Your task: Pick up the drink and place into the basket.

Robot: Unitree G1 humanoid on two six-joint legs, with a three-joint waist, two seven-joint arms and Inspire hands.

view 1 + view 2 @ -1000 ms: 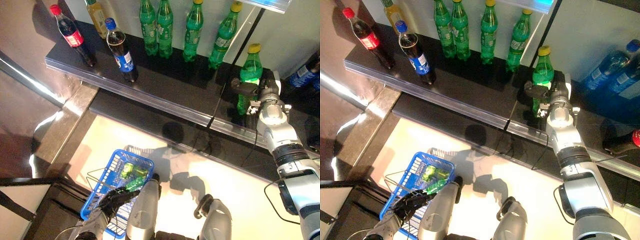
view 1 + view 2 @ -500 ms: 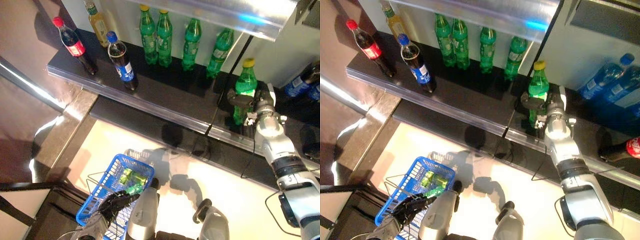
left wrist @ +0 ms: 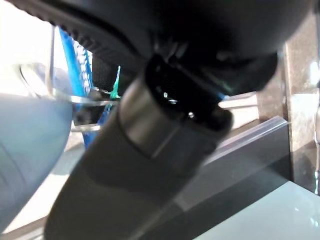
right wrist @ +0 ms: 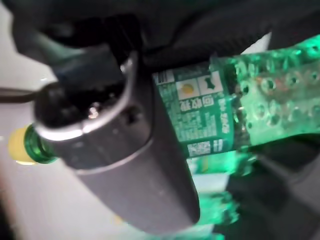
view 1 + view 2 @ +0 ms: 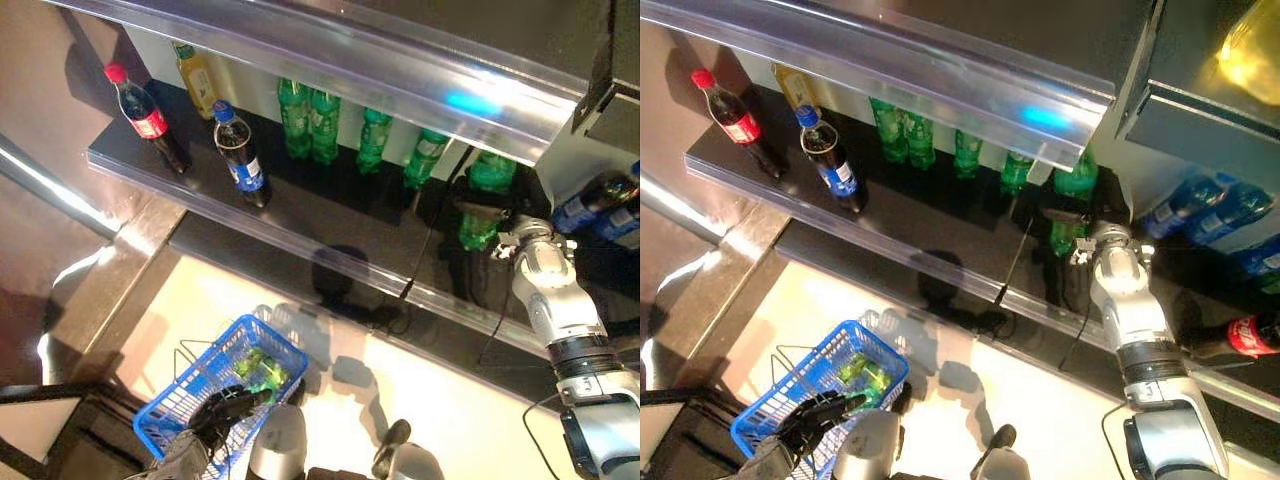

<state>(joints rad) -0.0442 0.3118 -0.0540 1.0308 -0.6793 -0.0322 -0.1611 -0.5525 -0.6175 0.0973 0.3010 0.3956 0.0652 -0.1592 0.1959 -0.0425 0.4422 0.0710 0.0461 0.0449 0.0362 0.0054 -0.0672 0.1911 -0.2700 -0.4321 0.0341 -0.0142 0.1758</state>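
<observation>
The right hand (image 5: 500, 222) curls round the upright green plastic drink bottle (image 4: 220, 112) near the dark shelf's (image 5: 330, 215) right end; the blue wire basket (image 5: 215, 385) hangs well apart, on the left hand (image 5: 225, 410).

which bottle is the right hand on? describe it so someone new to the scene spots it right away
Start at the dark shelf behind the transparent rail, with soda bottles lined along its back. Go to its right end, where the silver right arm reaches in: the right hand is curled round a green bottle. It stands forward and right of the row of green bottles, and alone has a hand on it.
</observation>
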